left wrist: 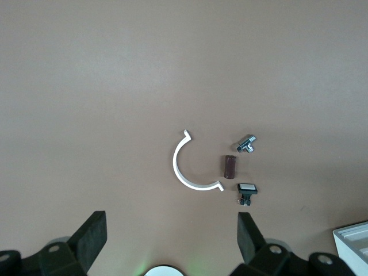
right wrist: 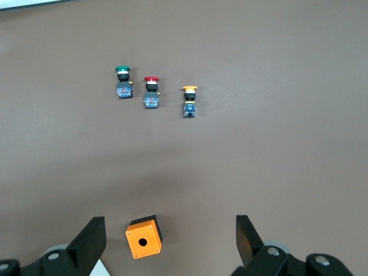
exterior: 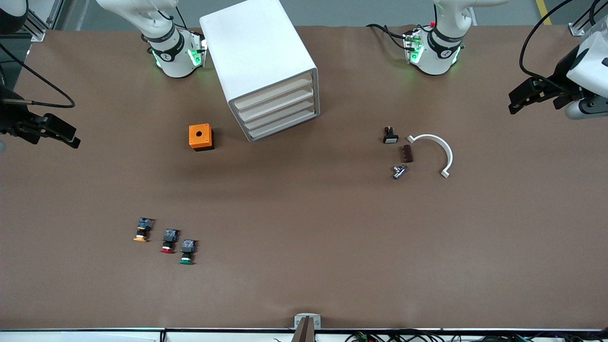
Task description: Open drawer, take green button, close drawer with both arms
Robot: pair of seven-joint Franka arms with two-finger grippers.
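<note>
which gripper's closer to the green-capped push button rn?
Right. The right gripper hangs open at the table's right-arm end, the green-capped push button's end; the left gripper hangs open over the left-arm end.

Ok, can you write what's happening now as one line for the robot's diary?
drawer: shut | green button: on table, untouched | left end effector: open, above the white half-ring | right end effector: open, above the orange box

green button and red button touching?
Apart. The right wrist view shows bare table between the green button and the red button; the front view shows the same gap.
</note>
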